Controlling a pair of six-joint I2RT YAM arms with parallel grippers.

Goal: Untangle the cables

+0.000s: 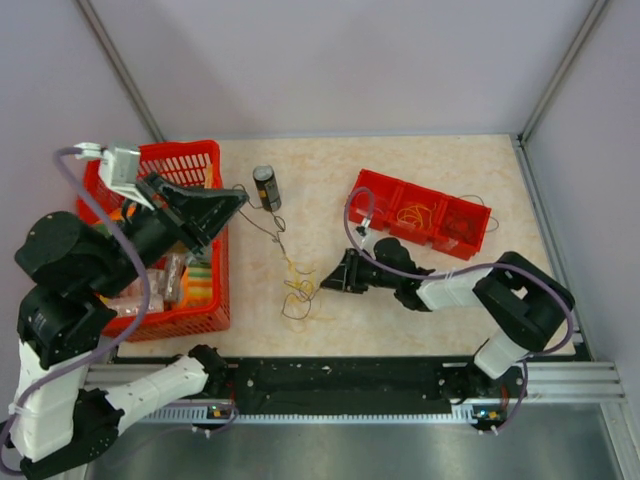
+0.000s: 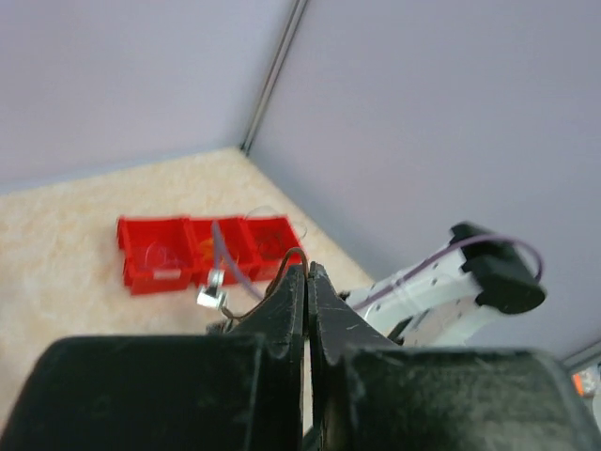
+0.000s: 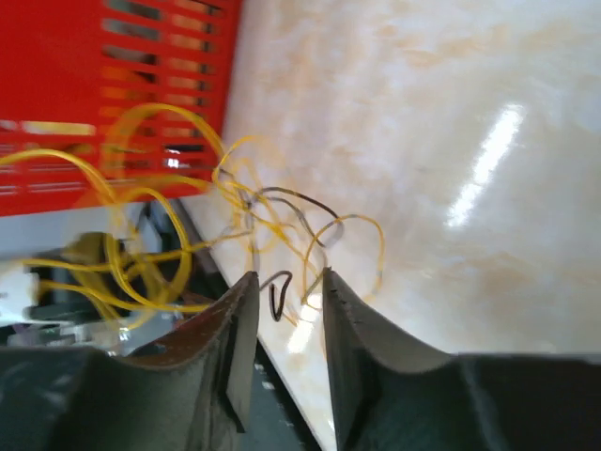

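A tangle of thin yellow and dark cables [image 1: 298, 292] lies on the beige table near its front edge. My left gripper [image 1: 240, 195] is raised beside the red basket and is shut on a dark brown cable [image 1: 262, 225] that runs down to the tangle. In the left wrist view that brown cable [image 2: 282, 268] loops out of the tip of the shut left gripper [image 2: 308, 268]. My right gripper [image 1: 325, 280] sits low, just right of the tangle. In the right wrist view the right gripper [image 3: 289, 274] is open a little, a dark cable end [image 3: 277, 296] lies loose between its fingers, and yellow cables [image 3: 254, 202] curl just beyond.
A red slatted basket [image 1: 190, 160] full of items stands at the left. A red three-compartment bin [image 1: 420, 215] holding loose wires sits at the back right. A small dark cylinder [image 1: 266, 187] stands between them. The table's front edge and rail run just below the tangle.
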